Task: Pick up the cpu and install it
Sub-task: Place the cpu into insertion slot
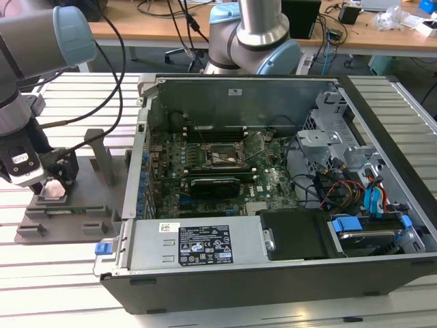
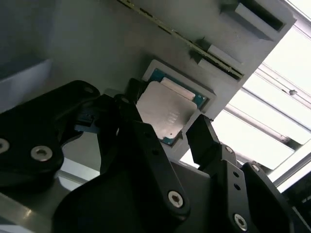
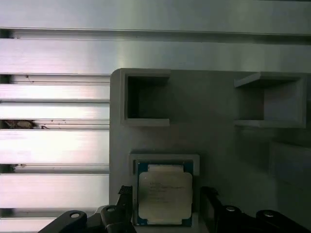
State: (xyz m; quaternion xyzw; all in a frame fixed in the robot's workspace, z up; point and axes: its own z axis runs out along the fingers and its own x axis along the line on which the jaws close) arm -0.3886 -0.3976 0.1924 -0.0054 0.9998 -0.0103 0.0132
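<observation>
The cpu [image 3: 164, 194] is a flat square chip with a dull silver top, lying in a shallow recess of the grey plastic tray [image 3: 214, 150]. In the exterior view the tray [image 1: 85, 222] sits at the left, beside the open computer case. My gripper [image 1: 54, 183] hangs low over the cpu [image 1: 52, 192]. In both wrist views its black fingers [image 2: 206, 141] stand on opposite sides of the cpu [image 2: 165, 112], with small gaps showing. The gripper [image 2: 167, 119] is open and holds nothing. The black socket frame [image 1: 220, 156] sits on the motherboard inside the case.
The open computer case [image 1: 273, 273] takes up the middle, with cables and drive bays at the exterior view's right. Another robot arm [image 1: 252, 34] stands behind it. The tray has upright brackets [image 1: 102, 157] and further recesses [image 3: 146, 99]. Everything rests on a slatted metal table [image 1: 61, 280].
</observation>
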